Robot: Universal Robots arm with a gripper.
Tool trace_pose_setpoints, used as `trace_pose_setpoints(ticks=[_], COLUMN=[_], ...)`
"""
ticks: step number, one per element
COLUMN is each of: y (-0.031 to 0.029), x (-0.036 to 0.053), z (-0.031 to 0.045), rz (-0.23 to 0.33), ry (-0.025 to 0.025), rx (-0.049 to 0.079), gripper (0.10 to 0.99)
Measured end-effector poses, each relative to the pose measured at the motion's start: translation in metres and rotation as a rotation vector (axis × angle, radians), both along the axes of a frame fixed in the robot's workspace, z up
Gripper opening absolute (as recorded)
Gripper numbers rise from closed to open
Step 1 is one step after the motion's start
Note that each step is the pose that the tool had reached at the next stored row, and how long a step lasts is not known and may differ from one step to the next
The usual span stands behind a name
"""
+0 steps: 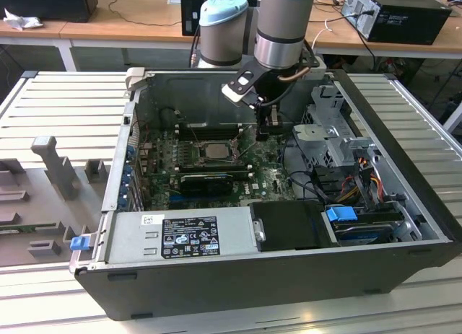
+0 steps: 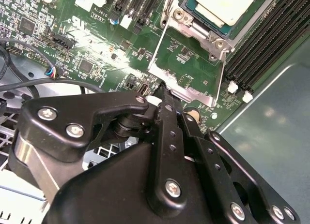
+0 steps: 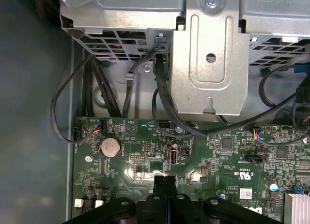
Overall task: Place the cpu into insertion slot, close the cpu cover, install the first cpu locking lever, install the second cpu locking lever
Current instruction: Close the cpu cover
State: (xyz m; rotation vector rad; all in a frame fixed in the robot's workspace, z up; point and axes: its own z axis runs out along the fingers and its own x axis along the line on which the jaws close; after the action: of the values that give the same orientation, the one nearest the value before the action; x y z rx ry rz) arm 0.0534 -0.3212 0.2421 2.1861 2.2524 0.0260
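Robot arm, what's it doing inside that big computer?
It's fitting a cpu into the computer's motherboard. The cpu already sits in the insertion slot. The cpu cover is swung open, not yet closed over the chip. The gripper, fingers shut together, has its tips right at the cover's outer edge.

Cpu (image 2: pixel 225 6): small flat square chip with a pale silver top, lying level inside the insertion slot (image 2: pixel 198 28).
Insertion slot: square socket with a metal rim, occupied, uncovered.
Cpu cover (image 2: pixel 189 91): thin dull-grey metal frame with a large square window, swung open and clear of the slot, hinged at its edge.
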Motion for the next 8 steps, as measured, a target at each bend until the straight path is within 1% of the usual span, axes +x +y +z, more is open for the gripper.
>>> trace_pose_setpoints(ticks=[8], y=[0.0], x=[-0.0019], z=[0.0], rz=[0.0], ry=[0.0], rx=[0.0], gripper=[0.106])
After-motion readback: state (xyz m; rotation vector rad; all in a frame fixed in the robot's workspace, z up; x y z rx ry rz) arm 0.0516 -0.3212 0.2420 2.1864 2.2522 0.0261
